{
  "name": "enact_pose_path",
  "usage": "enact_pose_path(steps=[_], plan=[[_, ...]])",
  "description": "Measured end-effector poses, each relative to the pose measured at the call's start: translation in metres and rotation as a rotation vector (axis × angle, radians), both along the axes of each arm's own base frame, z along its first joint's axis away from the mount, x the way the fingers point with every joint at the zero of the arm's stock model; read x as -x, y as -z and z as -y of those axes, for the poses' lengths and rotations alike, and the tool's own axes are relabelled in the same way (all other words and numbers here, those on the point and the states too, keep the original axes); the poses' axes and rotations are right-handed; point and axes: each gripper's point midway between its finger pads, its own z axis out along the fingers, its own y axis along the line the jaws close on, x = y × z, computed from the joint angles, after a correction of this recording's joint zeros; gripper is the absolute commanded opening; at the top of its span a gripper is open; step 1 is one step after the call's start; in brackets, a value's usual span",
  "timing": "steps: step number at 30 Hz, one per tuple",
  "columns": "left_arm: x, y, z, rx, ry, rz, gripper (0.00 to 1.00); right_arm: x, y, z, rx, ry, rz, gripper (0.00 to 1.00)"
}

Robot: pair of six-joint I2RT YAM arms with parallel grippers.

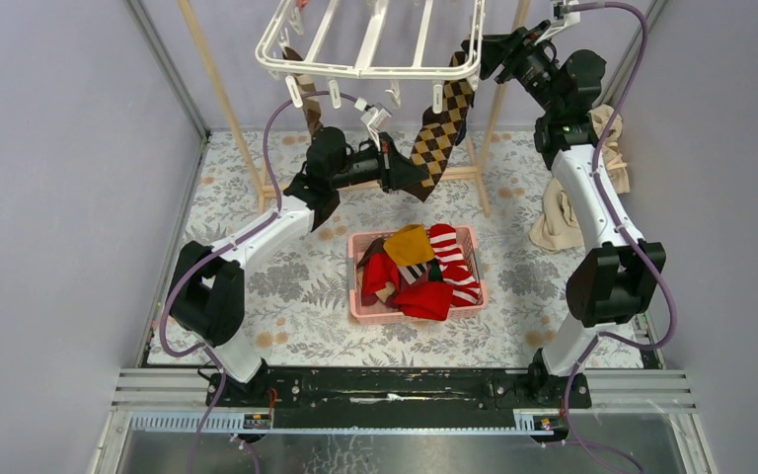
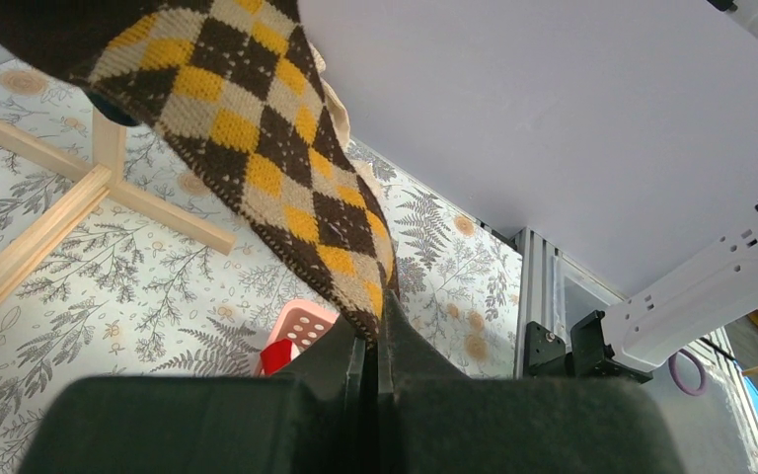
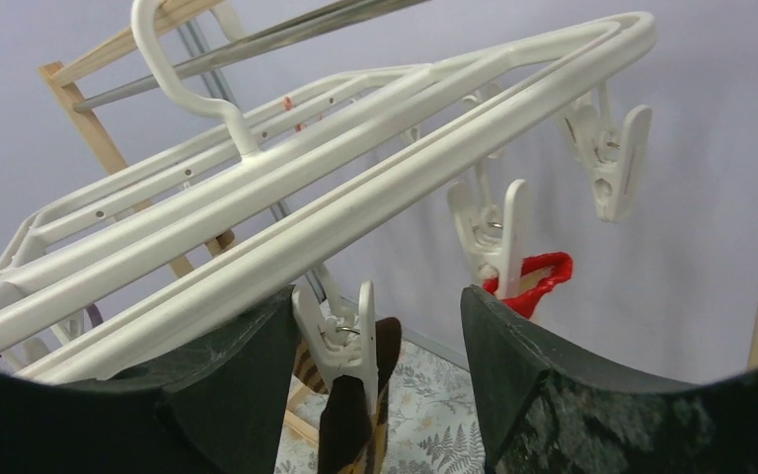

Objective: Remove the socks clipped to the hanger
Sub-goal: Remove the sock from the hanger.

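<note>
The left gripper (image 2: 377, 341) is clenched on the lower end of the argyle sock (image 2: 257, 148). The fabric is pinched between the closed fingers and is drawn taut toward 11 o'clock in the left wrist view. The right gripper (image 3: 380, 316) is released. Its jaws stand apart, one on each side of the clip (image 3: 347, 341) from which brown fabric hangs, presumably the upper end of the same sock. Whether either finger touches the clip cannot be determined from the wrist view.

In the top view, the hanger (image 1: 370, 69) is located at 12 o'clock from the pink basket (image 1: 367, 308). The argyle sock is suspended from the hanger's near right corner, at about 1 o'clock from the basket. A dark sock (image 1: 308, 114) is clipped at the near left corner, at about 11 o'clock. In the right wrist view, a red item (image 3: 543, 272) is held in a further clip at 2 o'clock from the gripper. Loose socks (image 1: 424, 272) lie in the basket.

The step in hand is judged to be the release of the argyle sock. For the next move, the clip's levers are to be squeezed by the right jaws after the sock is let go by the left gripper. The freed sock is then to be lowered toward 6 o'clock, into the basket.
</note>
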Motion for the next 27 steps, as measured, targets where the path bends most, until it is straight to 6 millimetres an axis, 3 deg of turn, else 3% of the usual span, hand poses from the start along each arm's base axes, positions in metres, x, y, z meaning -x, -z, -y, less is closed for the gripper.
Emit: enact_pose_path(steps=[13, 17, 22, 27], plan=[[0.011, 0.002, -0.006, -0.005, 0.001, -0.003, 0.0, -0.014, 0.013, -0.003, -0.02, -0.008, -0.033, 0.54], [0.012, 0.002, -0.006, -0.004, 0.001, -0.003, 0.0, -0.018, 0.019, -0.007, -0.027, -0.019, -0.05, 0.41], [0.012, 0.003, -0.006, -0.006, 0.0, -0.005, 0.0, -0.017, 0.019, -0.013, -0.034, -0.031, -0.057, 0.09], [0.017, 0.017, -0.009, -0.021, 0.0, -0.032, 0.0, -0.017, 0.018, -0.013, -0.042, -0.033, -0.057, 0.05]])
